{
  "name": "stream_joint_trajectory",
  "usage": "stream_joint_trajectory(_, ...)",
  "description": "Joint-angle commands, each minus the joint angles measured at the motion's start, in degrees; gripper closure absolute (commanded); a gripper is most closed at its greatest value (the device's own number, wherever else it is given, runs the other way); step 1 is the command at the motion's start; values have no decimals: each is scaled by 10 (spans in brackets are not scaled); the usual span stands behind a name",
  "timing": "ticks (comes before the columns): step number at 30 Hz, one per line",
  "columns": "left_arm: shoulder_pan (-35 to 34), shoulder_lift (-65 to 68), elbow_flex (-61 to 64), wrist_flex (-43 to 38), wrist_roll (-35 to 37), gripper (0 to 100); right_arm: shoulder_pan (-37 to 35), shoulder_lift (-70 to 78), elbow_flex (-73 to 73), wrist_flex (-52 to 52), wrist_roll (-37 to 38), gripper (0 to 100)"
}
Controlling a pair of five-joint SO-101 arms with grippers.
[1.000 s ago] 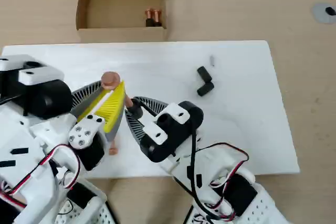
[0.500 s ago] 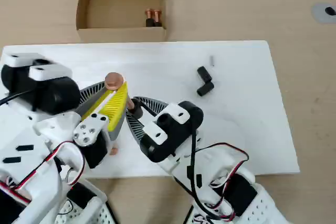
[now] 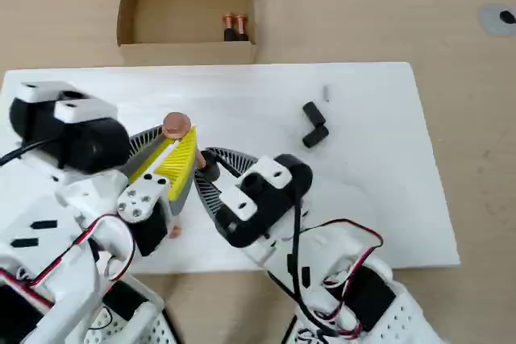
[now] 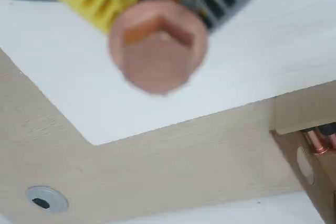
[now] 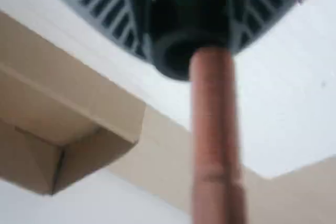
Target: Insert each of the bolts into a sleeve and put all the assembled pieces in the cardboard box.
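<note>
Carried the bolt (image 3: 176,126) slightly rightward over the last second, along with the whole left arm. Now pinched by the shank in the left gripper (image 3: 171,141), between the yellow and grey fingers, with the head up and clear of the white board (image 3: 379,199). Meets the sleeve (image 3: 208,168) at the lower end. Judging by the right wrist view, looks to be just entering the bore.

Clamped round that sleeve: the right gripper (image 3: 203,172).

Probably stiff, smooth and light, both pieces, so liable to slip or twist if pinched off-centre. Best to hold the bolt mid-shank and the sleeve round its middle, leaving the bore mouth free.

Farther out on the board: two spare sleeves (image 3: 314,125), touching. Beyond the board, in the box (image 3: 129,14): two finished pieces (image 3: 235,28).
</note>
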Motion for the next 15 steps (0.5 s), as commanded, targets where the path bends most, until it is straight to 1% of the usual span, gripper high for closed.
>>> stream_joint_trajectory(1, 6, 3, 35, -19, -2, 995, -5, -14, -42, -18, -4, 987)
stream_joint_trajectory(5, 6, 0, 67, -55, -2, 995, -5, -14, -40, -18, -4, 987)
stream_joint_trajectory(10, 6, 5, 85, -72, -2, 995, -5, -14, -41, -18, -6, 987)
stream_joint_trajectory(15, 6, 4, 87, -74, -2, 995, -5, -14, -35, -15, -61, 987)
